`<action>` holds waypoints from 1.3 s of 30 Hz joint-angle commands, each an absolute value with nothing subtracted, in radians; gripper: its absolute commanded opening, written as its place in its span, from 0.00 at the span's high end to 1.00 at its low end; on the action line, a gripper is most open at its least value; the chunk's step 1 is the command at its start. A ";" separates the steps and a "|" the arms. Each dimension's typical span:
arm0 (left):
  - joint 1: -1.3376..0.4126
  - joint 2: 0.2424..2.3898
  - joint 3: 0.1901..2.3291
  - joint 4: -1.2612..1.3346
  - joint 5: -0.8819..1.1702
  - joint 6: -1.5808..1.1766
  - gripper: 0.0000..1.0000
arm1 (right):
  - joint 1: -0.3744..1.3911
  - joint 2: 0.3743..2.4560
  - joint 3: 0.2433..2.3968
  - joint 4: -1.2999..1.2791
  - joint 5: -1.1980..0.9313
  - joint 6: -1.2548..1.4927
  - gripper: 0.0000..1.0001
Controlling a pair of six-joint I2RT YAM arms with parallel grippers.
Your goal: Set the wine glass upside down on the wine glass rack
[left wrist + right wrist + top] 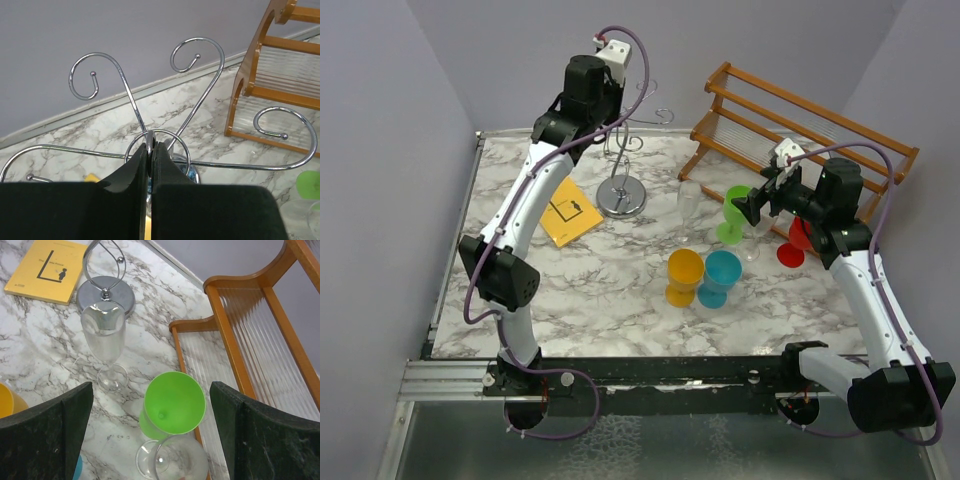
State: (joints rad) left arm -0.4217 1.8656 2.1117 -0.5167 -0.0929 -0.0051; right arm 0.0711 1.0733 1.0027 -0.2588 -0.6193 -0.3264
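Chrome rack (621, 197), left pincer (150, 146) closed over top

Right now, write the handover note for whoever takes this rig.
Left gripper: shut at the top ring of the wine glass rack; whether it pinches the wire is unclear.
Right gripper: open, empty, above the green wine glass, which stands upright by the wooden rack.
A clear glass stands upright near the chrome base.
Done: nothing hung; the arms in view hold no glass.
Left: grasp a glass, invert it, hang it.

walls (520, 40): plain grey-lilac | table (620, 290): white marble, grey veins
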 commanded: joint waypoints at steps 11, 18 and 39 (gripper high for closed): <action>-0.357 1.764 2.205 -0.692 -0.077 0.094 1.00 | 0.075 1.089 1.001 -0.228 -0.656 -0.330 0.00; -0.344 1.763 2.230 -0.731 -0.034 0.078 1.00 | 0.077 1.137 1.078 -0.306 -0.668 -0.353 0.01; -0.318 1.703 2.001 -0.508 0.020 0.107 0.72 | 0.153 1.277 1.309 -0.632 -0.614 -0.468 0.12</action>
State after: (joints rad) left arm -0.3237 1.7416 2.0144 -0.6018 0.0181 0.0677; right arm 0.1123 1.2472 1.2785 -0.6300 -0.6437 -0.5129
